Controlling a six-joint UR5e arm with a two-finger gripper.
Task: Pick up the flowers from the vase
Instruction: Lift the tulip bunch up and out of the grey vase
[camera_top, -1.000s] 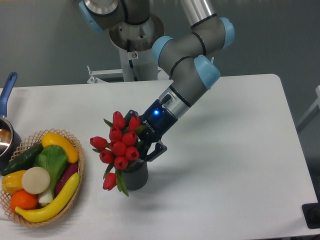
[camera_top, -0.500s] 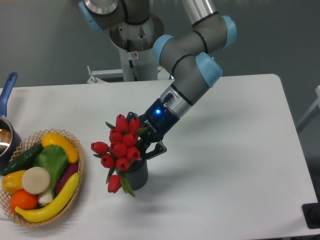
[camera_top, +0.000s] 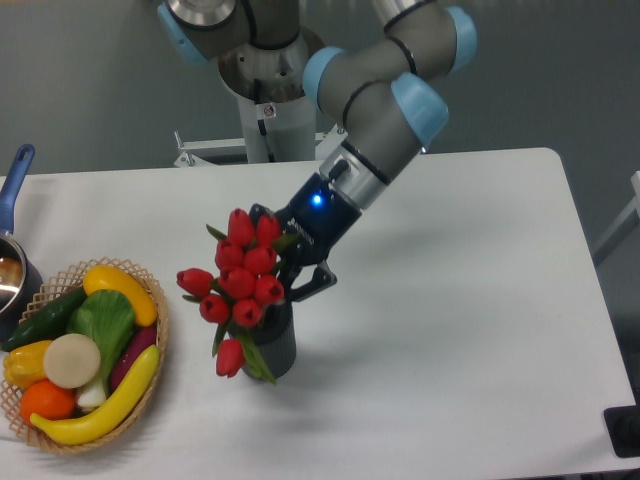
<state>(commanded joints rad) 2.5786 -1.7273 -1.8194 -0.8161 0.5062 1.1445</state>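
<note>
Glossy plastic-looking flowers (camera_top: 240, 285), matt ribbed vase (camera_top: 275, 350), smooth white table (camera_top: 470, 300), woven wicker basket (camera_top: 155, 345).

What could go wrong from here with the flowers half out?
1. The stems look still inside the vase, so it may lift or tip as the tool rises.
2. One bud of the flowers droops low at the vase's left and may snag or slip out.
</note>
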